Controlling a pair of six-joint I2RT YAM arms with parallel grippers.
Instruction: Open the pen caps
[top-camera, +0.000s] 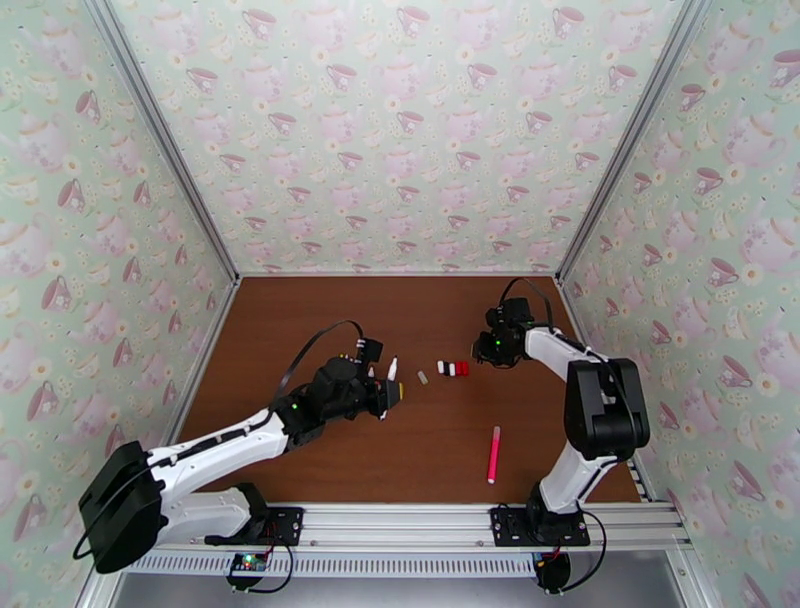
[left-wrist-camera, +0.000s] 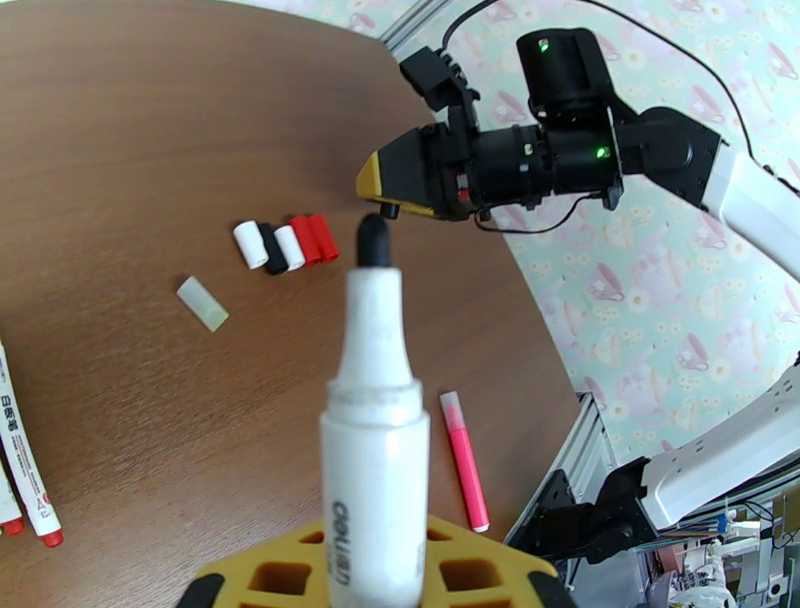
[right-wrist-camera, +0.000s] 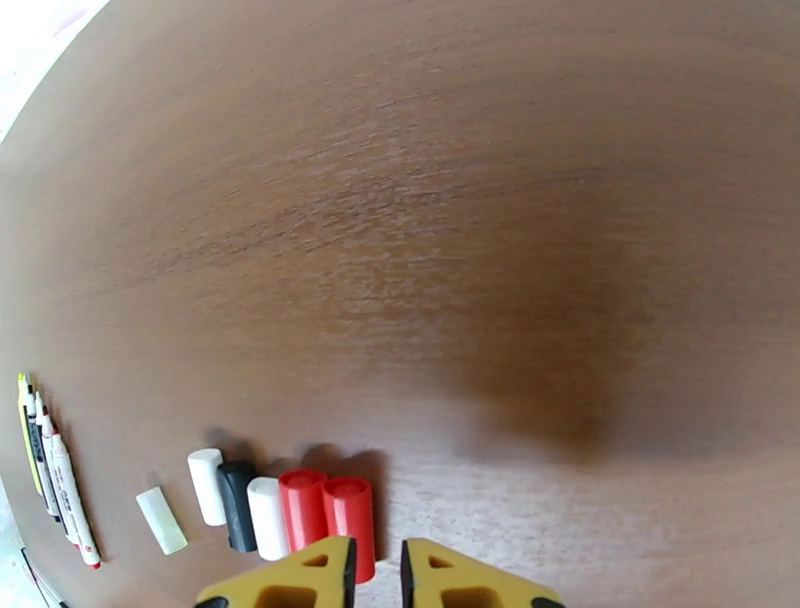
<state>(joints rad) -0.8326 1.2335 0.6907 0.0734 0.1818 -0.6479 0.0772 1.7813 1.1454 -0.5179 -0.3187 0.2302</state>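
Observation:
My left gripper (top-camera: 392, 394) (left-wrist-camera: 375, 565) is shut on a white-barrelled pen (left-wrist-camera: 372, 430) (top-camera: 393, 369). The pen stands tilted above the table with its black tip bare. Five pen caps (left-wrist-camera: 285, 244) (right-wrist-camera: 285, 510) (top-camera: 453, 368), white, black and red, lie side by side, and a yellowish cap (left-wrist-camera: 203, 303) (right-wrist-camera: 161, 520) lies apart to their left. My right gripper (top-camera: 479, 352) (right-wrist-camera: 378, 548) (left-wrist-camera: 380, 182) hovers just by the red end of the row. Its jaws are nearly together and I see nothing between them. A pink pen (top-camera: 493, 455) (left-wrist-camera: 464, 460) lies near the front edge.
Several other pens (right-wrist-camera: 50, 465) (left-wrist-camera: 25, 470), one yellow and the others white-barrelled, lie bunched together under my left arm. Brown tabletop (right-wrist-camera: 450, 250) stretches bare toward the back. Patterned walls close in three sides.

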